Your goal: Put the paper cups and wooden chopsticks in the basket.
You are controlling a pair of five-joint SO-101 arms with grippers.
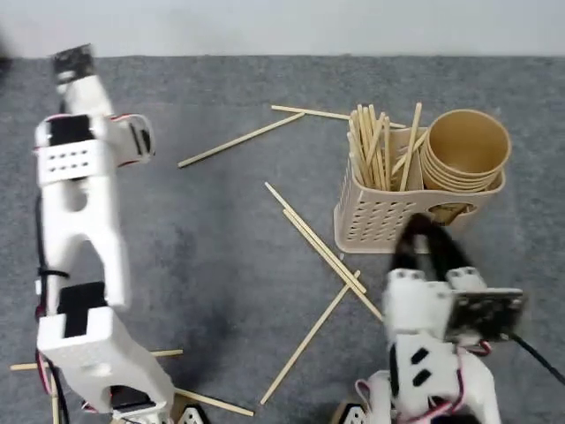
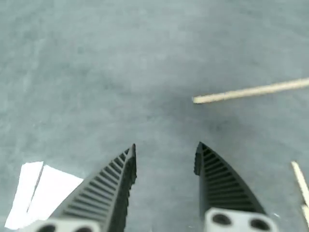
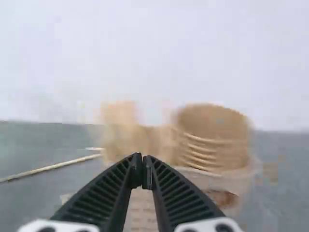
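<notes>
Though the paper cups already sit nested as one stack in the basket, with a bundle of wooden chopsticks standing in the compartment beside them, the task looks only partly done: several loose chopsticks lie scattered on the grey tabletop. Among them are a crossed pair near the basket's front corner, one out in the middle, one lower down, and a few by the left arm's base (no loose cup can be seen on the tabletop). So the cups appear finished and the chopsticks are what remains. The left arm holds its jaws spread apart and empty above bare tabletop. A single chopstick lies flat beyond their tips, apart from them and not between them, so nothing is within reach of a grip yet. The right arm has its jaws pressed shut on nothing, pointed at the basket's near wall and raised well above the table, still short of it, well away from any loose chopstick.
</notes>
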